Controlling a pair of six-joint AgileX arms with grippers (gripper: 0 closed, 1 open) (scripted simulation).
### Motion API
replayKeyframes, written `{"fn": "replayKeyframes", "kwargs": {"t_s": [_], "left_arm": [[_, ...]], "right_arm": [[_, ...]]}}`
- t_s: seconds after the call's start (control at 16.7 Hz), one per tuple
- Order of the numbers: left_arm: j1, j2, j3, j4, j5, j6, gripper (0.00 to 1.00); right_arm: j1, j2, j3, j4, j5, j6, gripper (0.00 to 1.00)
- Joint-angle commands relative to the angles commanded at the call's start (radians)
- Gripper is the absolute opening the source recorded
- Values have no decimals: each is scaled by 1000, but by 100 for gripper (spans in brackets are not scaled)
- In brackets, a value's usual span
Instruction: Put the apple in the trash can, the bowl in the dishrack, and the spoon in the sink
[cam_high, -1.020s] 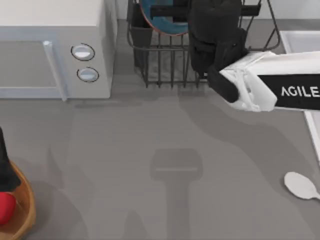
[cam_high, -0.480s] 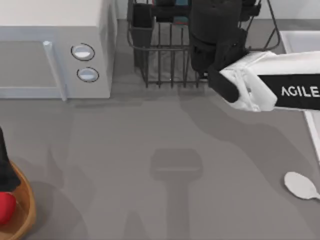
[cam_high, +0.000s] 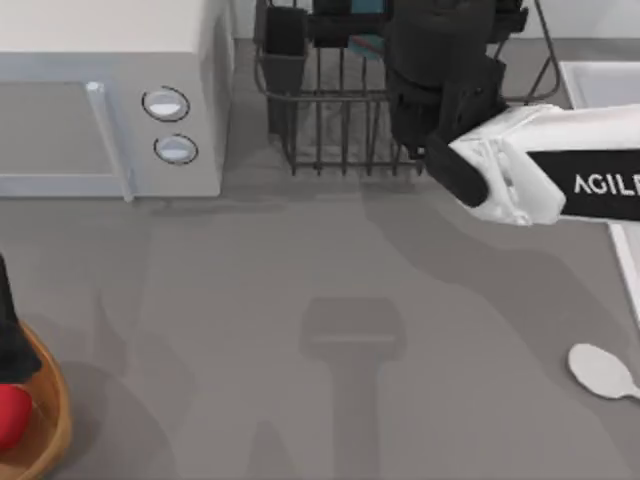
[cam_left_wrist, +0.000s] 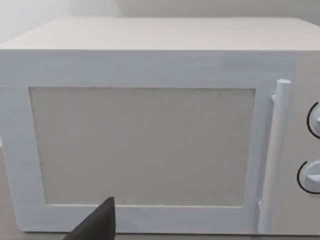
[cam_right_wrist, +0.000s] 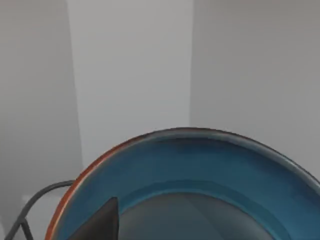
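The teal-blue bowl (cam_right_wrist: 200, 170) with its reddish rim stands on edge between the bars of the black dishrack (cam_high: 320, 110); a sliver of the bowl (cam_high: 366, 44) shows through the wires. My right gripper (cam_high: 440, 40) hovers over the rack, open, one fingertip (cam_right_wrist: 100, 222) just in front of the bowl. The white spoon (cam_high: 603, 372) lies on the table at the right, near the sink (cam_high: 600, 80). The red apple (cam_high: 10, 415) rests in the tan trash can (cam_high: 45, 420) at the lower left, under my left gripper (cam_high: 8, 330), which is open.
A white microwave (cam_high: 100, 100) with two round knobs stands at the back left, beside the rack; it faces the left wrist camera (cam_left_wrist: 150, 145). Grey tabletop (cam_high: 330, 330) stretches between the trash can and the spoon.
The bowl has dropped from my right gripper down into the rack and sits lower between the bars. My right arm has shifted slightly right. The left arm has not moved.
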Motion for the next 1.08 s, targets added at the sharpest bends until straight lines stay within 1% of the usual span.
{"fn": "replayKeyframes", "kwargs": {"t_s": [0.18, 0.42, 0.78, 0.9, 1.08], "left_arm": [[0, 0, 0, 0, 0, 0, 100], [0, 0, 0, 0, 0, 0, 100], [0, 0, 0, 0, 0, 0, 100], [0, 0, 0, 0, 0, 0, 100], [0, 0, 0, 0, 0, 0, 100]], "right_arm": [[-44, -112, -110, -22, -87, 6, 100], [-147, -400, -366, -101, -251, 12, 100], [-344, -1078, -851, -329, -488, -1, 100], [-409, -1317, -991, -415, -546, -9, 100], [-497, -1628, -1152, -534, -604, -17, 100]]}}
